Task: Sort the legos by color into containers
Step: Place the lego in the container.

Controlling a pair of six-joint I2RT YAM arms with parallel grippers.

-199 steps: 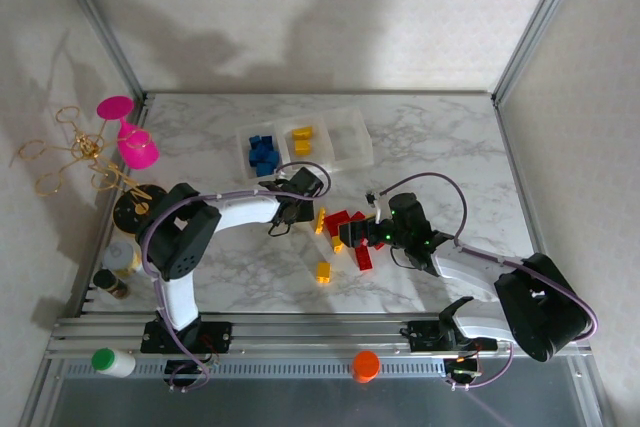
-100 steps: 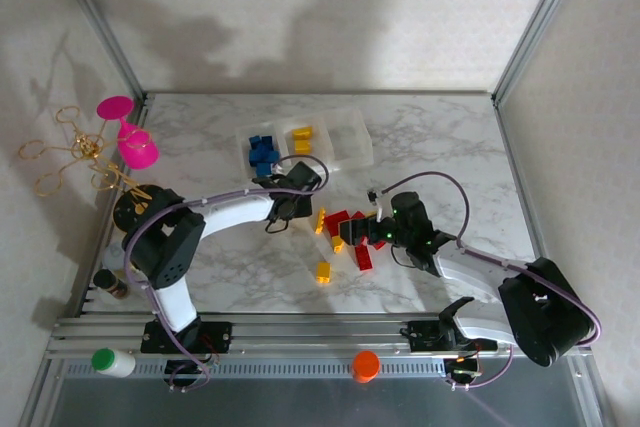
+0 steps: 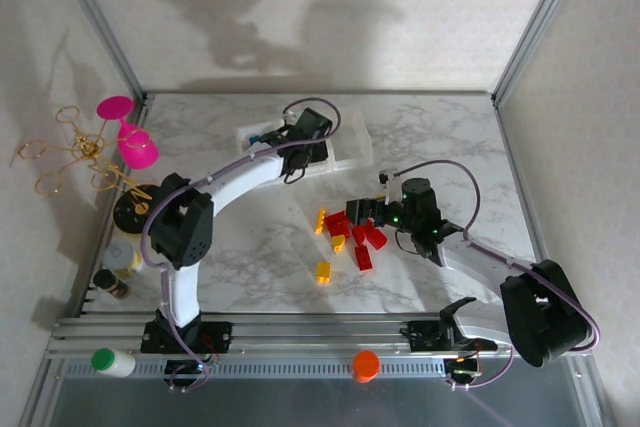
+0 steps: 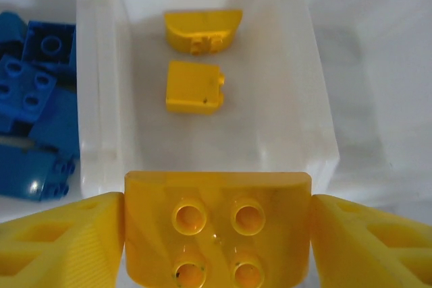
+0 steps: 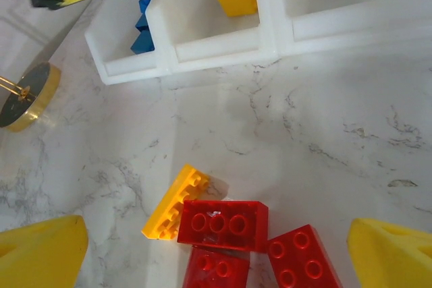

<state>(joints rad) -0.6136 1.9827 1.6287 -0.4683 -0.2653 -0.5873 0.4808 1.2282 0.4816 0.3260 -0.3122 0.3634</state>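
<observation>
At lower centre, the left tool point(image 4: 217, 234) clamps a yellow brick point(image 4: 217, 197) by its flat sides; likely light, rigid, slippery.

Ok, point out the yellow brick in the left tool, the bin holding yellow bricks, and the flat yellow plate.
held yellow brick point(image 4: 217, 231): left wrist view, studded top face.
yellow bin point(image 4: 270, 99): left wrist view, bare floor.
flat yellow plate point(image 5: 174, 204): right wrist view, middle.

Left arm is stretched far forward. Left gripper point(image 3: 300, 139) is clamped on a yellow lego point(image 4: 217, 227), seated flush between both fingers point(image 4: 54, 247), studs toward the wrist. Right arm is kept low and bent. Right gripper point(image 3: 362, 213) is spread wide, fingers point(image 5: 40, 251) well apart.
</observation>
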